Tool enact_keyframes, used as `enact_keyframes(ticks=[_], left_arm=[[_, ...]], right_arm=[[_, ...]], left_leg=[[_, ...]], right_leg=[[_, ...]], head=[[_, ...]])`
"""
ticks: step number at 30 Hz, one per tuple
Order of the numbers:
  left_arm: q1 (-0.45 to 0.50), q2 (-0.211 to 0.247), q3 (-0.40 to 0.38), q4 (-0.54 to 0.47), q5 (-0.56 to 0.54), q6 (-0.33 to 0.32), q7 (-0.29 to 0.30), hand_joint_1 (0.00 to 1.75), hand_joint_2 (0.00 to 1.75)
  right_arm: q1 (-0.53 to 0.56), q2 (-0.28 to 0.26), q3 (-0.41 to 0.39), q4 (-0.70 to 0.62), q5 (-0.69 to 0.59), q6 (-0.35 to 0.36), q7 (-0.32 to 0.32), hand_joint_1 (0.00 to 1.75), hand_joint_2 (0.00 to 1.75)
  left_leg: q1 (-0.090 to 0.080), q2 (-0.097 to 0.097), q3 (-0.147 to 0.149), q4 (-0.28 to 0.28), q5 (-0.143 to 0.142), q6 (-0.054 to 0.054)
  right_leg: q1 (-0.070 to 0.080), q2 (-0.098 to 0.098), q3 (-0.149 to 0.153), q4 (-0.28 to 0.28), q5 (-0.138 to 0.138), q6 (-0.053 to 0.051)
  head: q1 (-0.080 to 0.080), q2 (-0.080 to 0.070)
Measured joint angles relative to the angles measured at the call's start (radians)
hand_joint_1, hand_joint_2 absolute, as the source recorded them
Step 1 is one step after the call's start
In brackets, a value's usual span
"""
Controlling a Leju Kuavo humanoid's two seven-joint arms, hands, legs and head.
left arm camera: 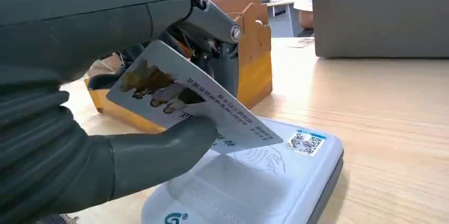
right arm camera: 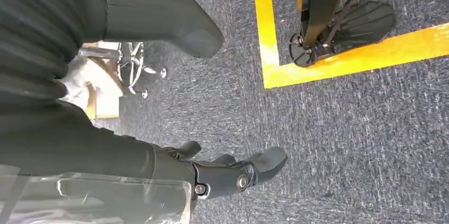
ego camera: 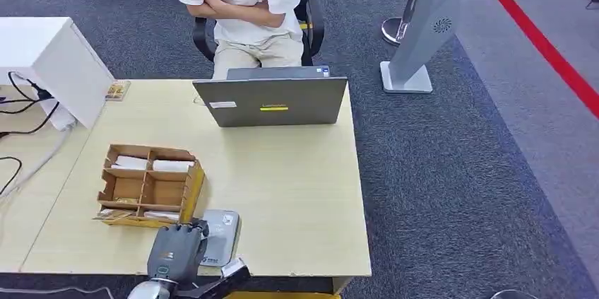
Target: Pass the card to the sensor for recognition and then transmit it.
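The robot's left hand [left arm camera: 100,144] pinches a card [left arm camera: 190,102] between its thick grey thumb and darker fingers. The card is grey-white with a picture and printed text, and it is tilted, its lower edge just above the top face of a grey card sensor [left arm camera: 254,181]; whether it touches cannot be told. The sensor lies flat near the worktop's [ego camera: 297,179] near edge, with a small blue code sticker on it. Just beside the sensor, toward the left edge, stands a wooden compartment box [ego camera: 150,186] holding white cards. A grey laptop [ego camera: 272,101] sits at the far edge, and a seated person [ego camera: 244,9] with folded arms is behind it. The right hand [right arm camera: 212,173] hangs over grey carpet, fingers loosely apart, holding nothing.
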Motion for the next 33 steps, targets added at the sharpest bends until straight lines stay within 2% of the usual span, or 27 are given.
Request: enact_keyframes(ticks=[4,11,18,20,23,29,33], left_arm=[[-0.005,-0.005,0.0,0.017,0.013,-0.021,0.0,1.75,1.75],[-0.005,-0.008,0.0,0.029,0.016,-0.017,0.0,1.75,1.75],[-0.014,-0.007,0.027,0.01,-0.003,0.044,-0.026,1.75,1.75],[-0.022,-0.006,0.035,-0.007,-0.015,0.078,-0.045,1.75,1.75],[-0.078,0.005,0.053,-0.045,-0.031,0.133,-0.067,1.75,1.75],[-0.277,0.045,0.077,-0.085,-0.067,0.149,-0.096,1.75,1.75],[-0.352,0.057,0.083,-0.085,-0.086,0.183,-0.105,1.75,1.75]], right_arm=[[0.0,0.0,0.0,0.0,0.003,0.001,0.0,0.0,1.75],[0.0,0.0,0.0,0.0,0.009,0.003,0.0,0.0,1.75],[0.001,0.0,0.0,0.0,0.02,0.004,-0.002,0.0,1.75],[0.001,0.0,0.0,0.0,0.028,0.006,-0.002,0.0,1.75],[0.001,0.0,0.002,0.0,0.041,0.006,-0.002,0.0,1.75],[-0.001,0.004,0.008,0.0,0.07,0.004,0.011,0.0,1.75],[-0.001,0.011,0.012,0.001,0.081,-0.001,0.017,0.0,1.75]], left_leg=[[0.0,-0.001,0.001,0.0,0.0,0.0],[0.0,-0.001,0.002,0.0,0.0,0.0],[0.0,-0.001,0.002,0.0,0.0,0.0],[0.0,-0.001,0.002,0.0,0.001,0.0],[0.0,-0.001,0.002,0.0,0.001,0.0],[0.0,-0.002,0.002,0.0,0.003,0.001],[0.0,-0.002,0.002,0.0,0.003,0.001]], right_leg=[[0.0,-0.001,0.001,0.0,0.0,0.0],[0.0,-0.001,0.002,0.0,0.0,0.0],[0.0,-0.001,0.002,0.0,0.0,0.0],[0.0,-0.001,0.002,0.0,0.0,0.0],[0.0,-0.002,0.002,0.0,0.0,0.0],[0.0,-0.003,0.003,0.001,0.001,-0.001],[0.0,-0.003,0.002,0.001,0.001,-0.001]], head=[[0.0,0.0],[0.0,0.0],[0.0,0.0],[0.0,0.0],[0.0,0.0],[-0.001,0.0],[0.0,0.0]])
